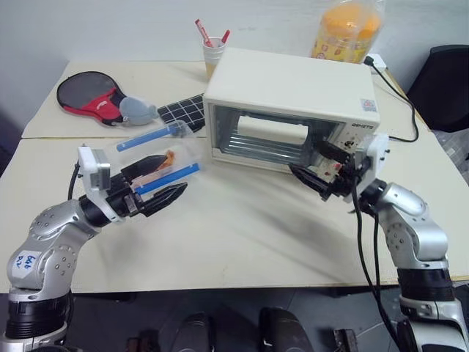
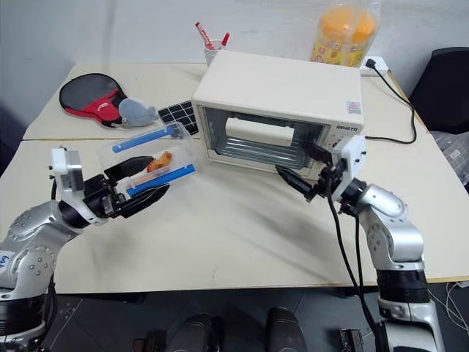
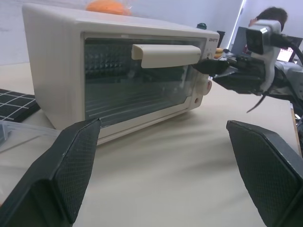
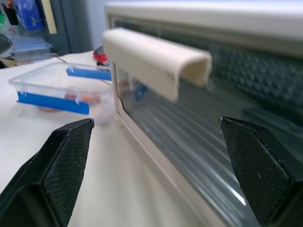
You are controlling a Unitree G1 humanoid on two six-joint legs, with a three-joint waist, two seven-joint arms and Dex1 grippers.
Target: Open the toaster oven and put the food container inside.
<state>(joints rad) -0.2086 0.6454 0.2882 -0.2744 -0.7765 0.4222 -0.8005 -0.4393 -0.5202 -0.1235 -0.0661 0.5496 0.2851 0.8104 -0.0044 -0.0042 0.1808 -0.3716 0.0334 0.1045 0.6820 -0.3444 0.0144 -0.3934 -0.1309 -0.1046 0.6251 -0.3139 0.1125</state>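
Right wrist view puts your wide-open, empty right gripper [image 4: 156, 165] below the toaster oven [image 1: 293, 103] door handle [image 4: 156, 59], ready to pull; left gripper [image 1: 157, 189], equally spread, waits beside the food container [image 1: 154, 158] on the table [image 1: 242, 235].

Even, soft indoor light across my feeds, nothing dim or blown out.

From the head cameras I see a soft shadow on the table [image 1: 242, 242] under the toaster oven [image 1: 293, 88], and a pale sheen on its glass door. In my right wrist view the oven handle [image 4: 156, 59] is blurred and the food container [image 4: 61, 90] behind is soft. In my left wrist view the near fingers [image 3: 57, 175] are sharp and the background window glows bright.
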